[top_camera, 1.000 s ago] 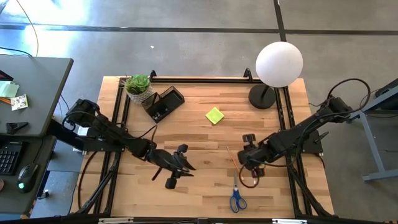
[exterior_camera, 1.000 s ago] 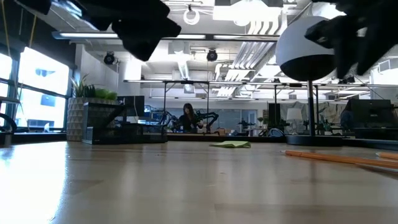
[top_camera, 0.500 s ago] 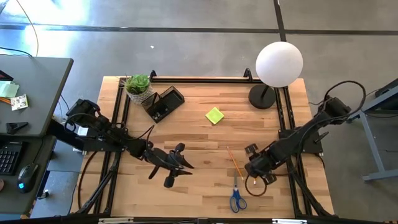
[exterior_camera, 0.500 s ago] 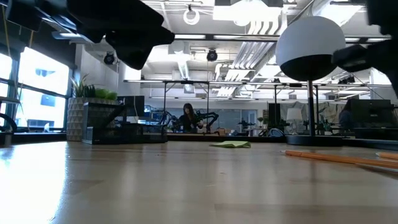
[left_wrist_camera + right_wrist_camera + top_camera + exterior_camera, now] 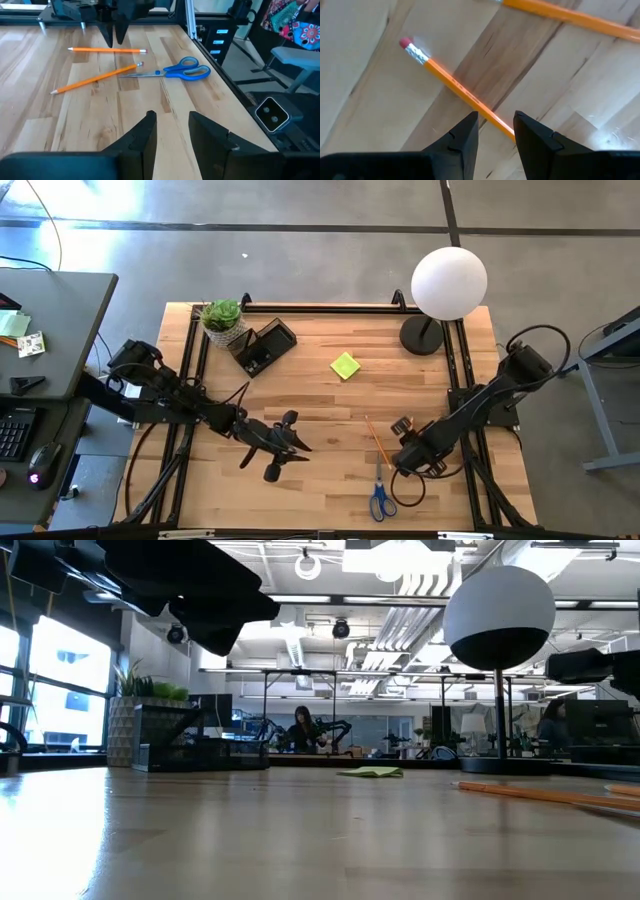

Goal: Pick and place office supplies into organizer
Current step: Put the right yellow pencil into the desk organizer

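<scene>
Hovering right gripper [image 5: 495, 131], fingers apart, nothing between; pencil [image 5: 455, 85] lying just beyond fingertips. Light, stiff, rolling easily — pinching mid-shaft looking best. Left gripper [image 5: 171, 127] waiting, fingers apart, empty.

Pale planked wood table [image 5: 320, 380] with visible grain, orange painted wooden pencils [image 5: 107, 50], glossy blue plastic scissors [image 5: 182, 70] handles with bright metal blades, matt white globe lamp [image 5: 449, 282]

Before my dark fingers [image 5: 492, 135]: orange pencils [image 5: 107, 50], blue-handled scissors [image 5: 172, 71], a yellow-green sticky pad [image 5: 345, 365] on pale striped wood [image 5: 320, 395].
</scene>
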Robot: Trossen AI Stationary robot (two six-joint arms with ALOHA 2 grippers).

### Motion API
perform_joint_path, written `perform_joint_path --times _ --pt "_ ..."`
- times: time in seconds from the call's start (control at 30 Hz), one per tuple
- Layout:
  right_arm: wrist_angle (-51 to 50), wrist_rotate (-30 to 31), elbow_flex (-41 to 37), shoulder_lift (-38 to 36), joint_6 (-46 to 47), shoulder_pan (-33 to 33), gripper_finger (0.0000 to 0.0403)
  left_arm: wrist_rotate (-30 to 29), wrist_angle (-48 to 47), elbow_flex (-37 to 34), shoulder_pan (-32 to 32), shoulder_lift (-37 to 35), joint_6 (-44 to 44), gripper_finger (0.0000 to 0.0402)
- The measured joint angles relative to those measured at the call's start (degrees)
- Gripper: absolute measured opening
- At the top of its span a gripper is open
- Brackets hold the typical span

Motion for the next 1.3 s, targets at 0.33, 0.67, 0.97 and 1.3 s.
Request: perform_joint_path --times 0.33,0.67,0.97,1.3 --pt "0.0 0.4 0.0 1.9 -2.4 0.0 0.0117 0.0 -0.4 0.0 0.0 0.6 -1.5 0.0102" --pt "0.6 0.5 0.0 1.9 -1.0 0.2 0.0117 0.0 -0.9 0.0 0.0 0.6 -1.7 0.0102" --pt "1.2 0.4 -0.8 1.9 0.5 0.2 0.0117 0.0 -1.3 0.0 0.0 0.6 -1.9 0.0101" --pt "4.5 1.9 -2.1 1.9 3.3 1.5 0.0117 0.0 -1.4 0.0 0.0 0.6 -2.1 0.0101"
